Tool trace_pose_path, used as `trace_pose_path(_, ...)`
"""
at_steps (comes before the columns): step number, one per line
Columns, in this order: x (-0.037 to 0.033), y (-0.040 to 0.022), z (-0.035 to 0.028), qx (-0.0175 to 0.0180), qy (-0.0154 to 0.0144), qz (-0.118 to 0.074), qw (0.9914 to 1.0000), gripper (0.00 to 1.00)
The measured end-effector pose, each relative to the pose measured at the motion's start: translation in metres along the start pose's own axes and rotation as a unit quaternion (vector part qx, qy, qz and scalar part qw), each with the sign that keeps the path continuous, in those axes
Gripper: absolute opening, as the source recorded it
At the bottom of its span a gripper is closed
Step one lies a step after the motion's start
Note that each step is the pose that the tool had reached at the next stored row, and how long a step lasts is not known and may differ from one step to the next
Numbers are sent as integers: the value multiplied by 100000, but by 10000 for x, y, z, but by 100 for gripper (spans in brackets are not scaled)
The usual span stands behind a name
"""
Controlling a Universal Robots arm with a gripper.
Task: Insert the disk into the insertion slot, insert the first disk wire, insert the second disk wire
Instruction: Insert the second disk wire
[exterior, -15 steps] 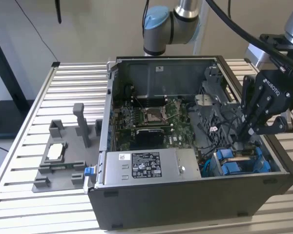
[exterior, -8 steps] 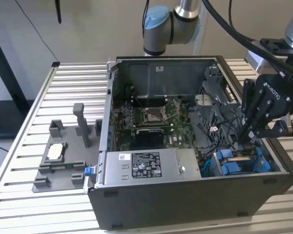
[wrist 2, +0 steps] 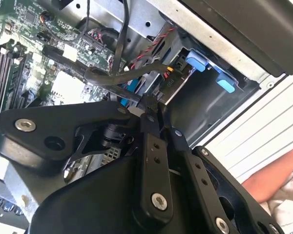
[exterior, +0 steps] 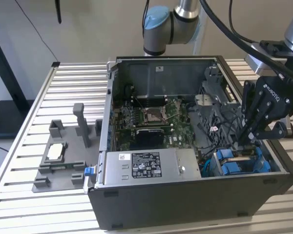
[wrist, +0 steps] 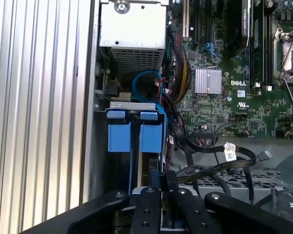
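Item: black linkage-fingered gripper [exterior: 244, 139], fingers pressed together on a black disk wire [wrist 2: 118, 76]. Blue-framed disk [wrist: 136, 141] sitting in grey sheet-metal insertion slot [wrist: 132, 104] just beyond fingertips. We are judging first-wire insertion underway; seating demands precise alignment.

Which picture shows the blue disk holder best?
The first wrist view: the blue carrier sits in the drive bay, seen straight on. The exterior view shows it below the gripper. The second wrist view shows just its blue tabs.
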State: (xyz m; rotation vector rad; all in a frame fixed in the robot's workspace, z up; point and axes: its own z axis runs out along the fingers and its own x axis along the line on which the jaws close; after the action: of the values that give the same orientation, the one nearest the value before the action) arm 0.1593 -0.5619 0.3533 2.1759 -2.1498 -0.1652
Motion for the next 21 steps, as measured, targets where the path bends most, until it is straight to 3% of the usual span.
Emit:
trace_pose_path(13, 28, -16, 37, 1, -47, -3, 100000, 16)
trace_pose_path(21, 52, -29, 67, 10, -489, 143, 99999, 16)
